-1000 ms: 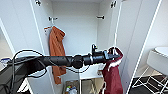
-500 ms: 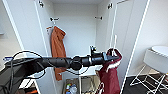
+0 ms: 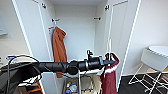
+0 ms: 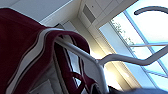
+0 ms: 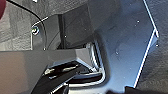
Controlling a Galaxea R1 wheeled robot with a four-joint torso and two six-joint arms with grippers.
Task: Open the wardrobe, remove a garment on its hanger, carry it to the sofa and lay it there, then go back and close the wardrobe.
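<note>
The wardrobe (image 3: 75, 32) stands in front of me with both white doors swung wide. My left arm reaches across the head view, and my left gripper (image 3: 112, 61) is shut on the thin white hanger (image 3: 110, 50). The maroon garment (image 3: 109, 80) with striped trim hangs from the hanger, in front of the wardrobe's right door (image 3: 122, 37). In the left wrist view the hanger (image 4: 82, 53) and the garment (image 4: 22, 50) show close up against a ceiling and a window. The right wrist view has dark robot parts over a dark floor.
An orange jacket (image 3: 59, 47) hangs inside the wardrobe at its left. Small items (image 3: 71, 87) lie at the wardrobe's bottom. A white chair (image 3: 155, 58) on thin legs stands at the right by the wall. The left door (image 3: 30, 37) juts out on the left.
My left arm has sunk a little in the picture, with the garment still hanging from it. The wardrobe and the orange jacket stay as they were.
</note>
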